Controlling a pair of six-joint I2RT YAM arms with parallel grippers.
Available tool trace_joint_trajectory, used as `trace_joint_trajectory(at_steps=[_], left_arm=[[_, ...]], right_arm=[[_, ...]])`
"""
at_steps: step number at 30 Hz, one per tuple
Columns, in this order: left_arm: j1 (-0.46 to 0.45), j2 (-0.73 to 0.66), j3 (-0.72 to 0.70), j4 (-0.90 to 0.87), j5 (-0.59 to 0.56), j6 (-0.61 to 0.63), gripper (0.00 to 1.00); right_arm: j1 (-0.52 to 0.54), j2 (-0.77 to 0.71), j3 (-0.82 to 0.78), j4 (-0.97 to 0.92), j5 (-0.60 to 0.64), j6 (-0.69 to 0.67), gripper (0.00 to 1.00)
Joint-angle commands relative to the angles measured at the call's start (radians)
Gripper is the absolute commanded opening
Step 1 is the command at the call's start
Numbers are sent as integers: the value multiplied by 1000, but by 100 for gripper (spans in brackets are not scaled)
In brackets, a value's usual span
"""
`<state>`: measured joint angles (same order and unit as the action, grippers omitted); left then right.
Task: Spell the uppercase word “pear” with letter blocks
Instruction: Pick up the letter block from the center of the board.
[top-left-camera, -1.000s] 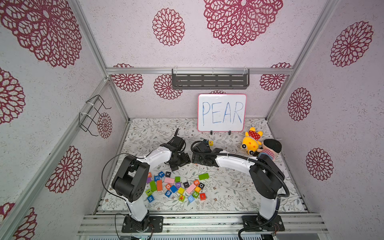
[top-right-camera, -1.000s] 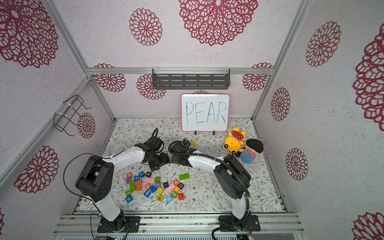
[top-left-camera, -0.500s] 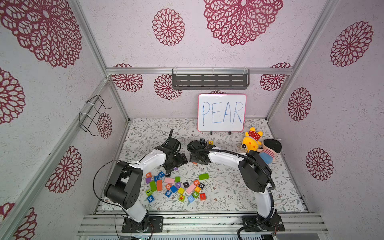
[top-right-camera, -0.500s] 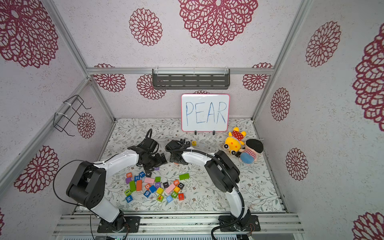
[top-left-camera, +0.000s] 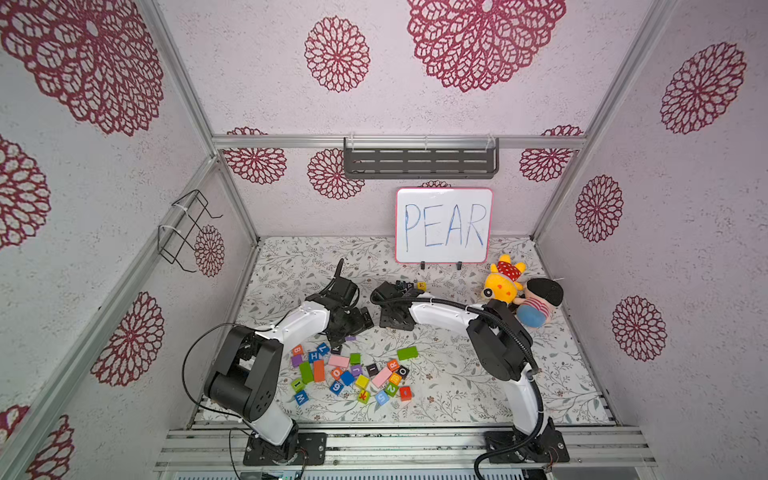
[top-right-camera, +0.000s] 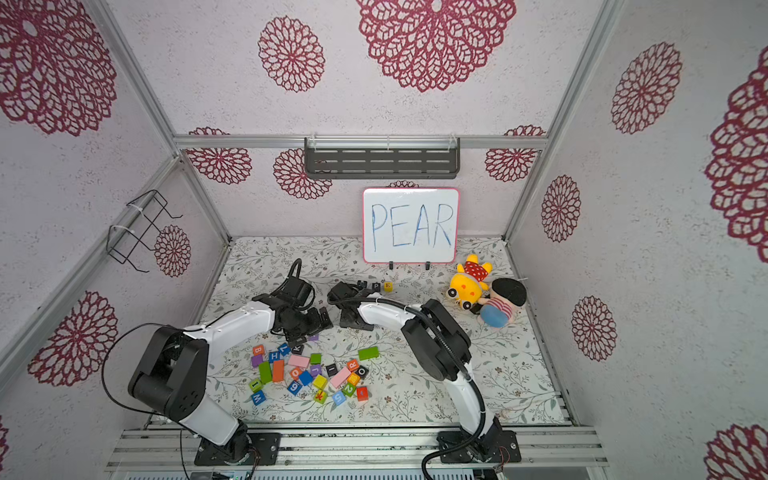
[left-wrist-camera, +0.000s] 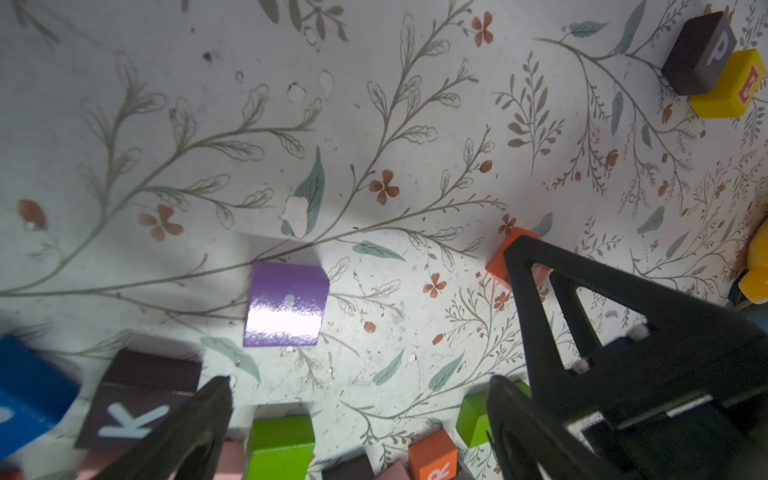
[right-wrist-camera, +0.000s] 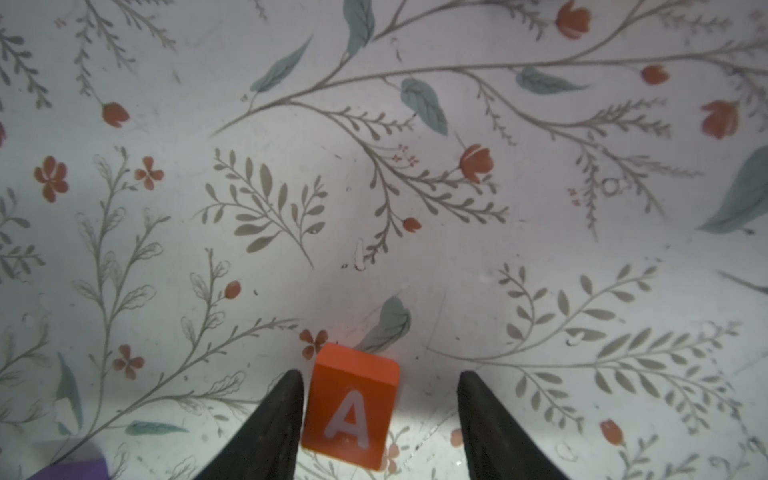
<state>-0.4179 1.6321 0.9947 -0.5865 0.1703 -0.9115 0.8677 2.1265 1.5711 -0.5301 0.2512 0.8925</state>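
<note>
Between the fingers of my right gripper (right-wrist-camera: 380, 374) sits the orange-red A block (right-wrist-camera: 351, 407) on the mat. It touches one finger and a gap remains at the other, so the gripper is open. The black P block (top-left-camera: 410, 286) and yellow E block (top-left-camera: 421, 285) stand side by side below the whiteboard, and the left wrist view shows both, P block (left-wrist-camera: 702, 54) and E block (left-wrist-camera: 731, 87). The orange-red R block (top-left-camera: 393, 365) lies in the pile. My left gripper (left-wrist-camera: 361, 382) hangs wide open and empty at the pile's far edge. In a top view, the right gripper (top-left-camera: 395, 322) hides the A block.
A whiteboard (top-left-camera: 444, 225) reading PEAR leans on the back wall. Two plush toys (top-left-camera: 519, 291) lie at the back right. Several coloured blocks (top-left-camera: 349, 376) crowd the front left. A purple block (left-wrist-camera: 286, 303), a black K block (left-wrist-camera: 137, 407) and a green block (left-wrist-camera: 280, 436) lie by the left gripper.
The right jaws have narrowed around the A block. The left jaws opened wider at first and then held. Both arms shifted only slightly.
</note>
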Motion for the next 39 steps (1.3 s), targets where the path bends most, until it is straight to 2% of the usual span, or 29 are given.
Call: trace_joint_trajectory(at_steps=[1,18,39], left_arm=[[11,-24,-10,20,-2,0,98],[13,-37,-26,30,3,-5,98],[13,-46,-36,37,9,-5,98]], right_arm=[[5,1,20,-36,30,-3,55],[7,10,11,-21,4,-12,35],[8,54,54,-54,0,-24,39]])
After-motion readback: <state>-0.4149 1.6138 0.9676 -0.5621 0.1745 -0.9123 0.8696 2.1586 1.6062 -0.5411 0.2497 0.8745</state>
